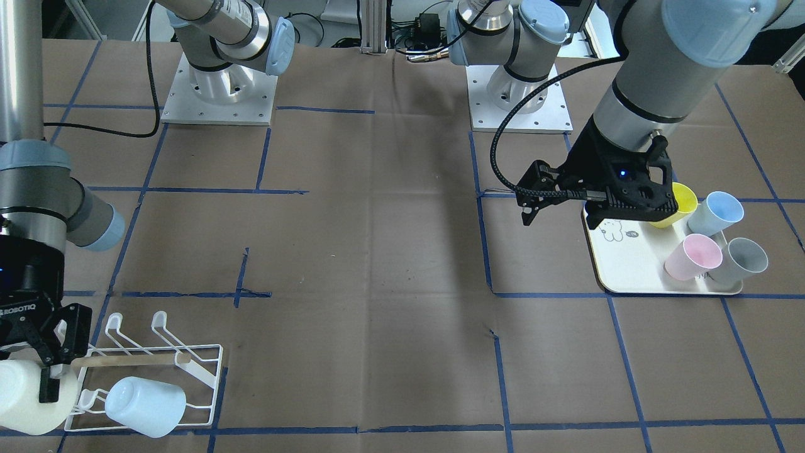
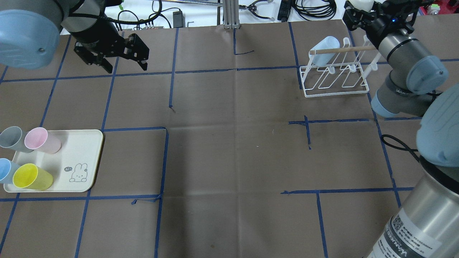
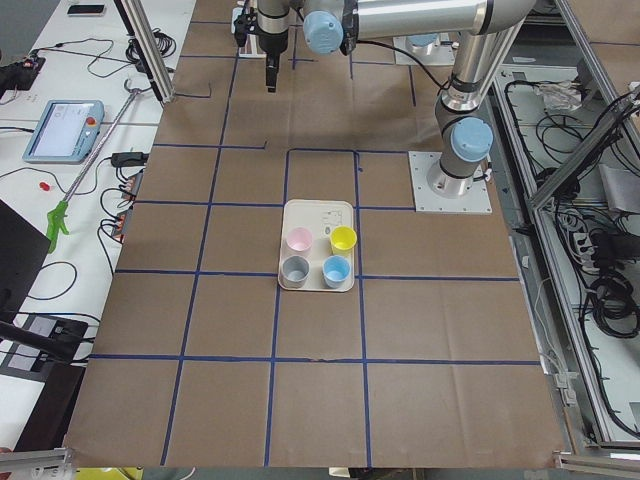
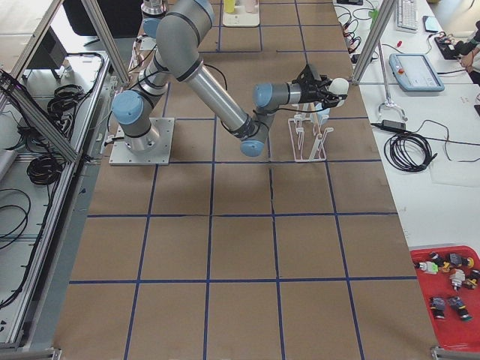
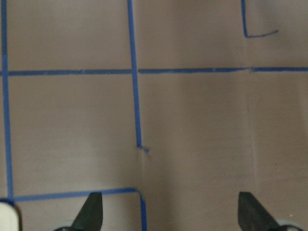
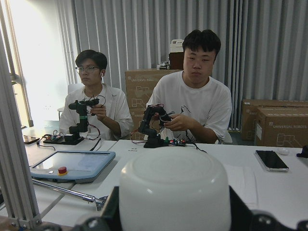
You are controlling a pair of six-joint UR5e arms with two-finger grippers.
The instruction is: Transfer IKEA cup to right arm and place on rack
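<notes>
My right gripper [image 1: 44, 377] is shut on a white IKEA cup [image 1: 25, 396], held sideways at the end of the white wire rack [image 1: 207, 368] next to its wooden handle. The right wrist view shows the cup's base [image 6: 173, 192] between both fingers. From overhead the gripper [image 2: 358, 12] is at the rack's [image 2: 337, 94] far right corner. A pale blue cup [image 1: 146, 406] hangs on a rack prong. My left gripper [image 2: 113, 59] is open and empty, raised above bare paper [image 5: 172, 219] beyond the tray.
A cream tray with a rabbit drawing [image 2: 80, 150] holds yellow [image 2: 32, 176], pink [image 2: 42, 140], grey [image 2: 10, 137] and blue [image 2: 5, 170] cups at the left. Two operators sit across the table in the right wrist view [image 6: 192, 101].
</notes>
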